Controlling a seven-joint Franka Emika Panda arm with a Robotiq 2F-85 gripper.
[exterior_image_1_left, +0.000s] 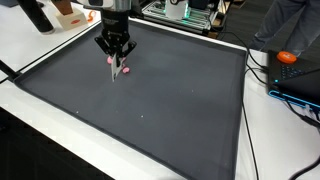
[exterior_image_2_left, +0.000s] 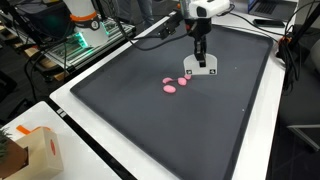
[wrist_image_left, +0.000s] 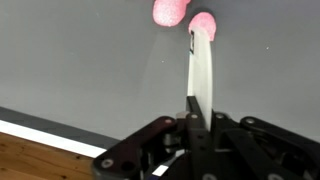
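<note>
My gripper (wrist_image_left: 197, 118) is shut on a thin white flat plate (wrist_image_left: 202, 70) that points down onto the dark grey mat (exterior_image_1_left: 150, 110). In the wrist view the plate's tip touches a pink lump (wrist_image_left: 205, 22), and a second pink lump (wrist_image_left: 170, 10) lies just beside it. In both exterior views the gripper (exterior_image_1_left: 114, 50) (exterior_image_2_left: 200, 52) hangs over the mat's far part with the plate (exterior_image_1_left: 114, 70) (exterior_image_2_left: 201, 67) below it. The pink lumps (exterior_image_1_left: 123, 70) (exterior_image_2_left: 170, 88) lie on the mat at the plate's end.
The mat has a raised black rim (exterior_image_1_left: 243, 100) on a white table (exterior_image_2_left: 70, 110). A cardboard box (exterior_image_2_left: 28, 152) stands at a table corner. An orange object (exterior_image_1_left: 287, 57) and cables lie beside the mat. An equipment rack (exterior_image_2_left: 85, 35) stands behind.
</note>
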